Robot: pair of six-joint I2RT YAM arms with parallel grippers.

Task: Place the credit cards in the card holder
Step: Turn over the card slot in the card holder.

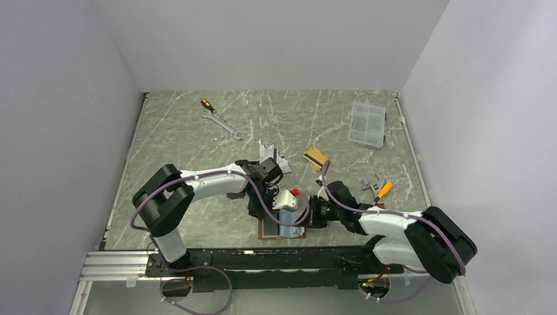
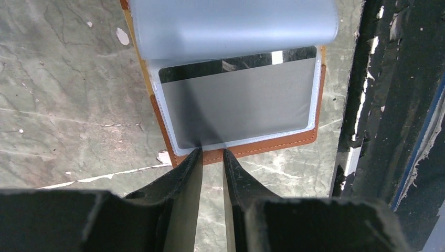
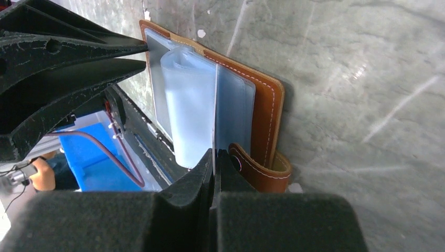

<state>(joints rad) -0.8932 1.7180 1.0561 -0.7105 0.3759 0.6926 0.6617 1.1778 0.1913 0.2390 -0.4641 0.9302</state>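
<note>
1. Card holder [image 1: 281, 230] lies open at 6 o'clock on the desk [image 1: 197, 138] in the top view, within reach of both arms; a gold card [image 1: 315, 159] lies loose at its 1 o'clock.
2. Left wrist: left tool [image 2: 212, 152] has its jaws narrowly apart, tips on the holder's near edge, probably pinning it. A silver-grey card [image 2: 241, 100] sits sleeved.
3. Right wrist: right tool [image 3: 215, 157] is clamped on a card, holding it edge-on at the clear sleeves, likely to slide it in.

Open tan card holder [image 2: 262, 148], silver card [image 2: 241, 105] inside
</note>
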